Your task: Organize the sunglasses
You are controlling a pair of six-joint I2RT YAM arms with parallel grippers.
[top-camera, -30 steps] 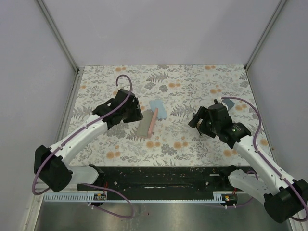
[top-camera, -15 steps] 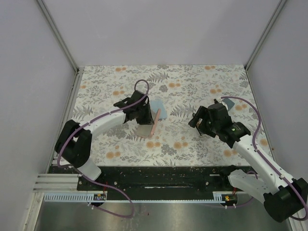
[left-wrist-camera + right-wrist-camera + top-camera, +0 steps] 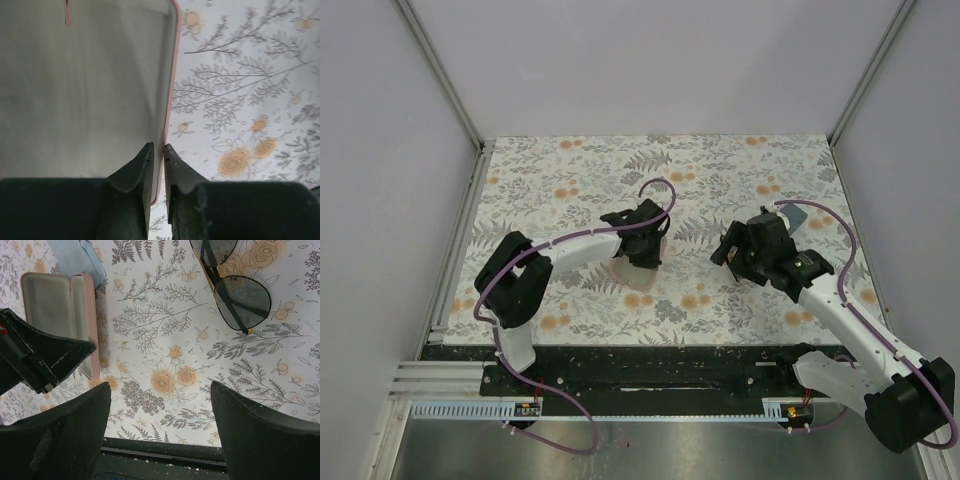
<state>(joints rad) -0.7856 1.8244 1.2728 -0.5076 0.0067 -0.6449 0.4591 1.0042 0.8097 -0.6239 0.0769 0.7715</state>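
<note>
Sunglasses (image 3: pixel 235 287), dark-lensed pair: lying on floral table (image 3: pixel 165 330), unheld.
My left gripper (image 3: pixel 157 149) pinches the open pink case (image 3: pixel 90 90) at its rim; my right gripper (image 3: pixel 160 390) is spread wide, empty.

We are seeing glossy dark lenses on the thin-framed sunglasses (image 3: pixel 241 301), a matt grey lining inside the pink case (image 3: pixel 47 305), and soft blue cloth (image 3: pixel 75 257).

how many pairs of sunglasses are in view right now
1. A dark-lensed pair lies on the floral table, at the upper right of the right wrist view. The top view shows none clearly, so a second pair may be hidden.
</note>
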